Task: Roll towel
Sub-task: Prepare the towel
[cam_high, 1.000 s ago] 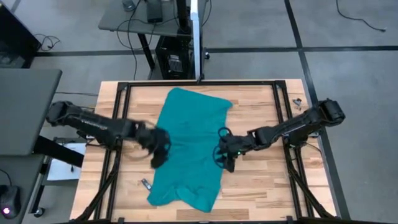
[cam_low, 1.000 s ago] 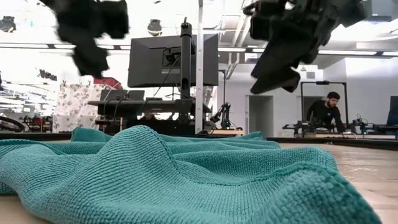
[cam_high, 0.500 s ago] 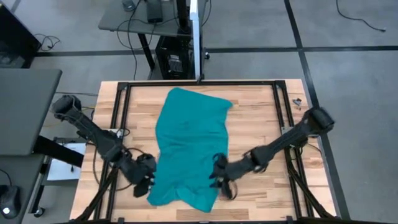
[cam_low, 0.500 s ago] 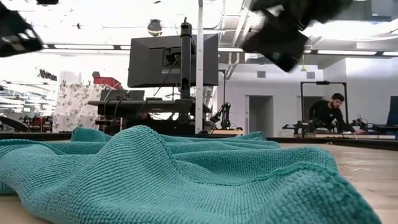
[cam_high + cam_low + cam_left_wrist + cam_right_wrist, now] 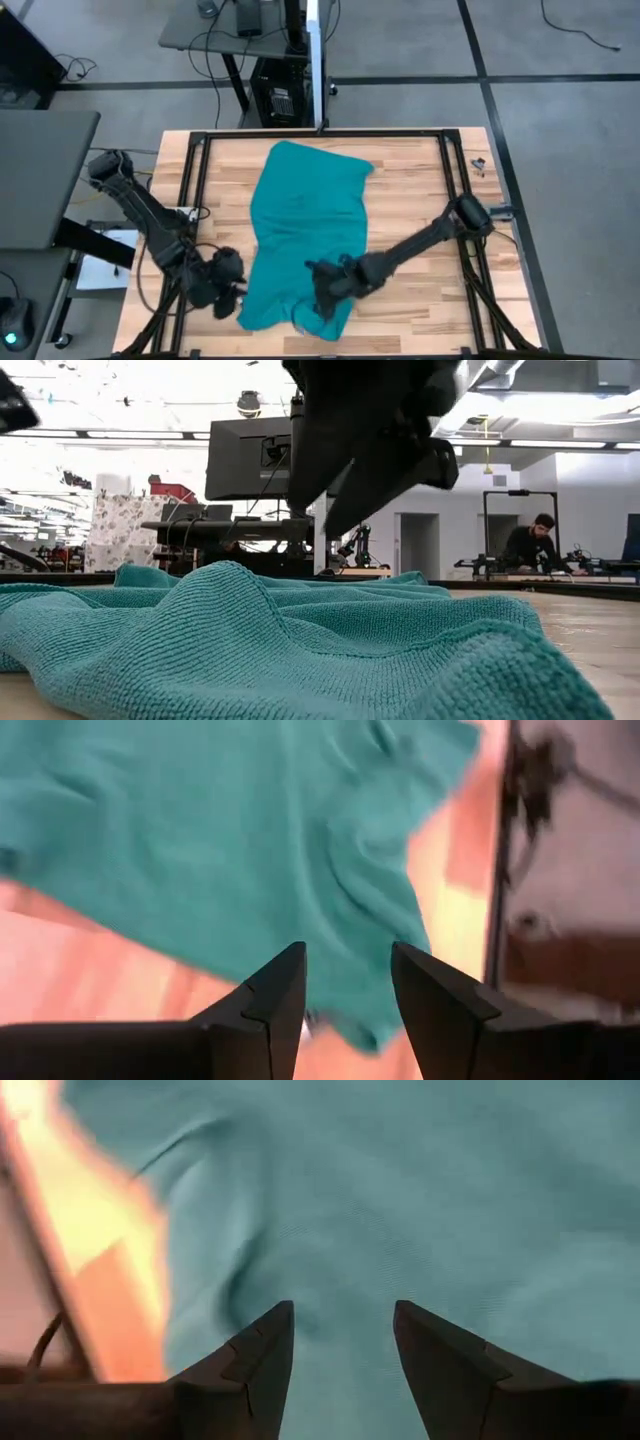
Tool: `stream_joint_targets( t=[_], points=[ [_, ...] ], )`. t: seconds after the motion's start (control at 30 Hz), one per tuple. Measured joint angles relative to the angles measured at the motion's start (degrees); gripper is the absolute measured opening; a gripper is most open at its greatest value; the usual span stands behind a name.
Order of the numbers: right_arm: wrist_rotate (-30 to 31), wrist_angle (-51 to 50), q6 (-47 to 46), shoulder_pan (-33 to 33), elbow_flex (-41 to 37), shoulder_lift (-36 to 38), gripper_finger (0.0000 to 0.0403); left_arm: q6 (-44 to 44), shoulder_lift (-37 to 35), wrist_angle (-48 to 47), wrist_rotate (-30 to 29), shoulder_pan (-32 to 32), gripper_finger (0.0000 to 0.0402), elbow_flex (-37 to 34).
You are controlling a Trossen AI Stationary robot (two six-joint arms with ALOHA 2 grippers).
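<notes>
Hovering over towel (image 5: pixel 305 225) near edge: left claw (image 5: pixel 347 982), right claw (image 5: pixel 341 1338), both parted, empty.

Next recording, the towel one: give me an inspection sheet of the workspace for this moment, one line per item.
Surface: wooden table with a dark frame; bare wood on both sides of the cloth.
Job's things: teal towel lies spread lengthwise down the middle, wrinkled, not yet rolled.
Clutter: a small dark object near the table's far right corner; cannot tell what it is.
Grippers: left gripper at the towel's near left corner, fingers open, holding nothing; right gripper over the towel's near edge, fingers open, holding nothing.
Cables: loose cables on the floor by the stand beyond the table.
Surroundings: a monitor and a seated person in the room behind.
</notes>
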State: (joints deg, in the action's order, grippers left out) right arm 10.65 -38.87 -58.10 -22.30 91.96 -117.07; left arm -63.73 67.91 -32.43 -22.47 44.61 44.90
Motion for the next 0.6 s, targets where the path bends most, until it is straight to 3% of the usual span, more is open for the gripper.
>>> stream_joint_targets(
  t=[0.1,0.23,0.43,0.6],
  points=[
    [0.19,-6.45,-0.37,4.17,0.07,2.1,0.0164,1.65,-0.14,-1.55,0.18,-7.53,0.0132,0.05],
    [-0.3,-12.14,1.03,10.94,-0.81,2.29,0.0164,12.25,0.53,-3.23,2.11,-20.69,0.0132,-0.08],
    [-5.34,-5.47,12.66,21.27,-8.4,2.27,0.0164,30.51,5.0,-1.07,11.51,-41.66,0.0132,-0.17],
    [-8.78,-1.97,16.72,28.47,-13.96,2.27,0.0164,40.03,13.21,5.29,25.14,-55.46,0.0132,-0.17]
  ],
)
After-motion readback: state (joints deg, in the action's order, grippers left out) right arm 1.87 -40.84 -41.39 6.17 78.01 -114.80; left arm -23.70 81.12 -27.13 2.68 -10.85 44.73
